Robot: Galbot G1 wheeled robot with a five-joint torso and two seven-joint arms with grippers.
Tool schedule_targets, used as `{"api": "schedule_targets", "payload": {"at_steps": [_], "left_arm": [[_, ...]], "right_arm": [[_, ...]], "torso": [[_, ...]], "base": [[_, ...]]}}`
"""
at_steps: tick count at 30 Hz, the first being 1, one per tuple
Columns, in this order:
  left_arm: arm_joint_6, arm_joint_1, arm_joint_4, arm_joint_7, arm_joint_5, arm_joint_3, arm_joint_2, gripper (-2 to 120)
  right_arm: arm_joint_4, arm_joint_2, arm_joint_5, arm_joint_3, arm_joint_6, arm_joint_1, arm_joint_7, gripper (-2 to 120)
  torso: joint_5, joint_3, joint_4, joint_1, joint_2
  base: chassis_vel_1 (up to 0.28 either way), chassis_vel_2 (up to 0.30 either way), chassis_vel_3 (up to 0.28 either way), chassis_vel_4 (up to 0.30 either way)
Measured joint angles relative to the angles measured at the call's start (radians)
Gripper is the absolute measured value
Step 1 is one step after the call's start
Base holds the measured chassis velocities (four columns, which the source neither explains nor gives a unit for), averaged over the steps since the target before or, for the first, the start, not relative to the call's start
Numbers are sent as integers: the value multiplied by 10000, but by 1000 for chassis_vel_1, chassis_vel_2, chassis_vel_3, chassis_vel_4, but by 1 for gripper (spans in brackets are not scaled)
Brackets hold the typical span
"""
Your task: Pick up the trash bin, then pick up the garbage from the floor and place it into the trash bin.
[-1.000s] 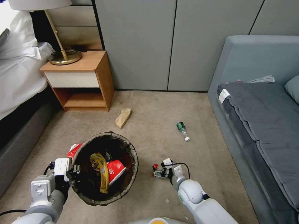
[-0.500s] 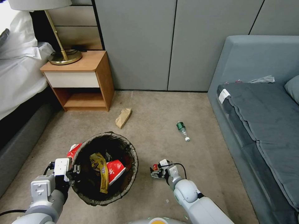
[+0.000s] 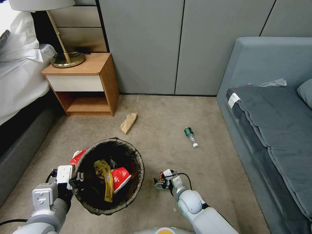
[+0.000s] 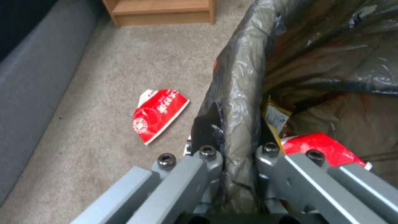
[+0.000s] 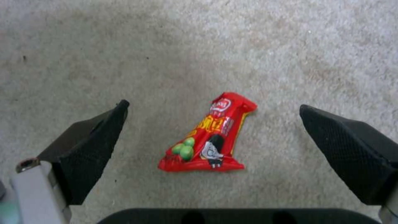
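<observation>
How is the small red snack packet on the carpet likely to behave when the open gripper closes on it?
The red snack packet looks thin and crinkled, so it is probably light and floppy. Lying flat between the right gripper's open fingers, it may buckle or slide rather than roll.

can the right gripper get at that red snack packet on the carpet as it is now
Probably yes. The right gripper hangs open directly over the red snack packet, which lies flat on bare carpet between the two finger pads, with nothing around it. The left gripper is clamped on the trash bin rim.
</observation>
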Motion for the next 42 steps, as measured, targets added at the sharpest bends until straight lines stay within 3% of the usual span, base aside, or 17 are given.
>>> {"api": "schedule_targets", "payload": {"at_steps": [36, 42], "left_arm": [[-7, -94, 0, 201, 138, 148, 57, 1], [-12, -112, 0, 231, 164, 176, 69, 1]], "right_arm": [[-879, 353, -229, 282, 76, 114, -101, 100], [-899, 375, -237, 305, 74, 124, -150, 85]], "torso": [[0, 0, -1, 0, 0], [-1, 0, -1, 0, 0]], "base": [[0, 0, 0, 0], [0, 0, 0, 0]]}}
